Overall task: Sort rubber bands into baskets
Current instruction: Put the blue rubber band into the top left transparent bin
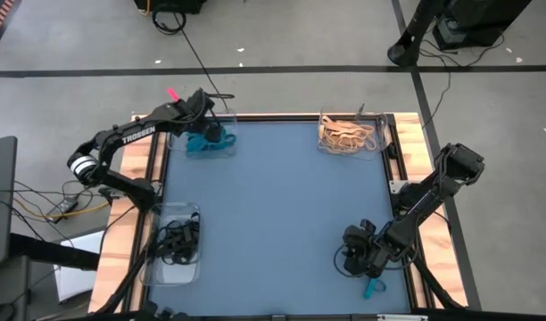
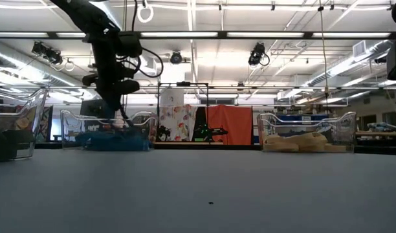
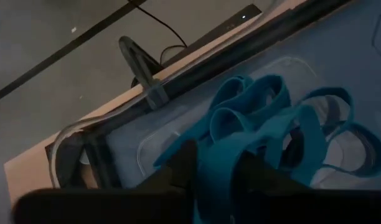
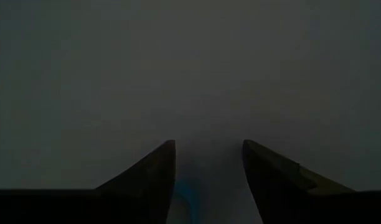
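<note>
1. I am watching the right gripper [image 1: 364,265] hanging low over the near right corner of the blue bench [image 1: 282,214]. Its fingers [image 4: 147,180] are standing apart with nothing between them.
2. One teal rubber band [image 1: 373,287] is lying flat on the bench just beside those fingers, on the side nearest the bench's front edge. In the right wrist view only a faint blue smear of it is showing, low in the gap between the fingers. Its long axis seems to run roughly front to back.
3. I am judging that the coming move turns on this: the band sits slightly nearward of the fingers, so the right arm, far the nearer one, needs to shift toward the front edge before closing.
4. The left gripper [image 1: 204,127] is over the far left basket [image 1: 227,116], among the teal bands [image 3: 265,124] there. Its fingers are slightly parted; whether they are gripping a band I cannot tell.
</note>
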